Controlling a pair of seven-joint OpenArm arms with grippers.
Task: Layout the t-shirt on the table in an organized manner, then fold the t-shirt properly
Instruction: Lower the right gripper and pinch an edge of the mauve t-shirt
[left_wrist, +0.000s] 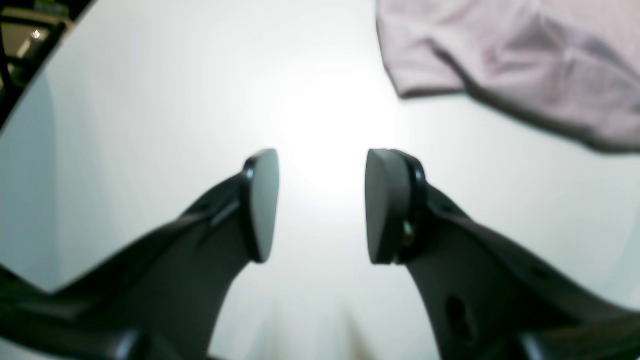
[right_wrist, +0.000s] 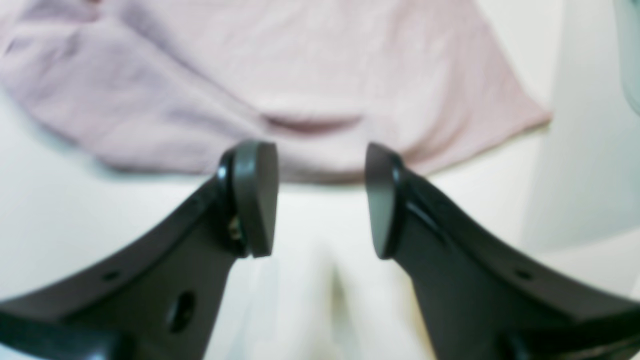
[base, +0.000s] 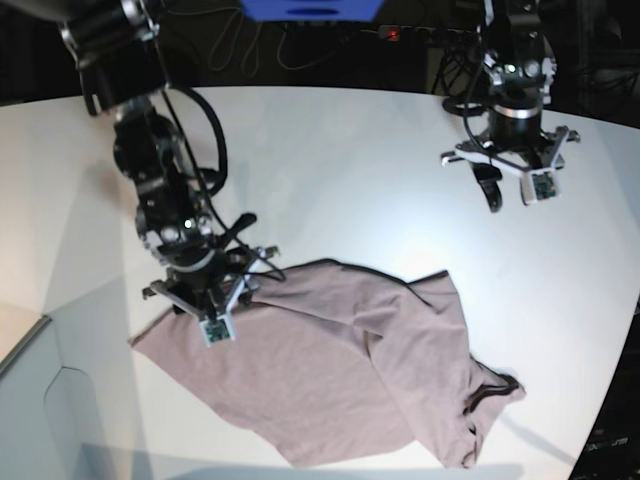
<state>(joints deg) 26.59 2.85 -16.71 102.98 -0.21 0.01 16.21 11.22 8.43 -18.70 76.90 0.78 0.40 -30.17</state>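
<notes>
Right gripper (right_wrist: 320, 200) fills the right wrist view: jaws apart w/ a clear gap, nothing between the pads, t-shirt (right_wrist: 280, 85) edge lying just beyond the tips on the table (right_wrist: 75, 225). Left gripper (left_wrist: 320, 205) in the left wrist view is likewise parted and empty, hovering over bare white table (left_wrist: 175, 100), w/ only one corner of the t-shirt (left_wrist: 525, 55) showing at upper right of that view. From the base view the right gripper (base: 207, 300) sits at the shirt's upper-left edge, touching or just above it (can't tell which), while the left gripper (base: 510, 165) hangs well apart from the cloth, near the far side of the table (base: 340, 140). T-shirt (base: 340, 370) lies in the near-centre part of the table, spread out roughly but not flat: a ridge of folds runs down the middle, the right part is bunched, edges are wavy. Dark collar sits at the lower-right end, so the neck points toward lower right in the base view and the opposite end toward the left, by the right gripper; long axis approx. left to lower-right, diagonal to the table edge. Progress, by my read: layout is partly done at best, sleeves not clearly squared out, wrinkles remain; smoothing is left, and no fold proper has been made yet.
</notes>
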